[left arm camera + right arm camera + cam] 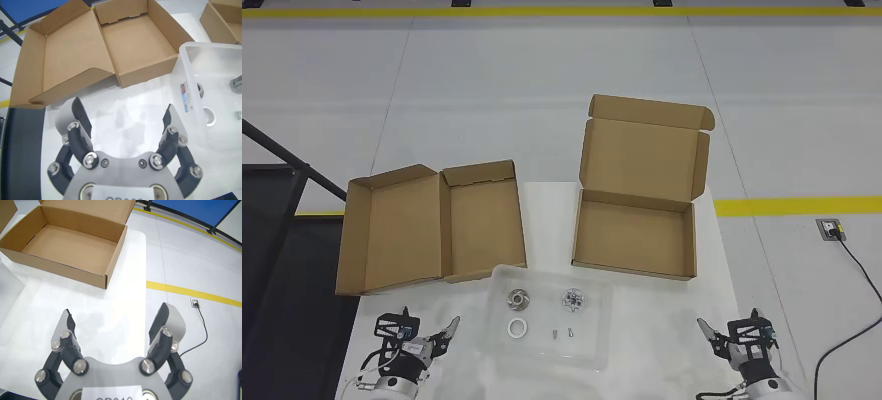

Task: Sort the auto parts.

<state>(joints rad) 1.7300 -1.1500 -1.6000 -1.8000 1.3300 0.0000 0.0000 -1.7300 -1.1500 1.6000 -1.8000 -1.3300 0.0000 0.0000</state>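
Evidently unsorted, all metal parts (517,299) lay in the clear bin (542,270) between spread, empty left fingers (82,115) and right fingers (157,321); cardboard boxes (482,225) beyond held nothing.

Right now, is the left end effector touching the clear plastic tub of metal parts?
Apart: top view shows bare white table between left end effector and clear plastic tub.

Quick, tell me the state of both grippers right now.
Left gripper: open, holding nothing.
Right gripper: open, holding nothing.
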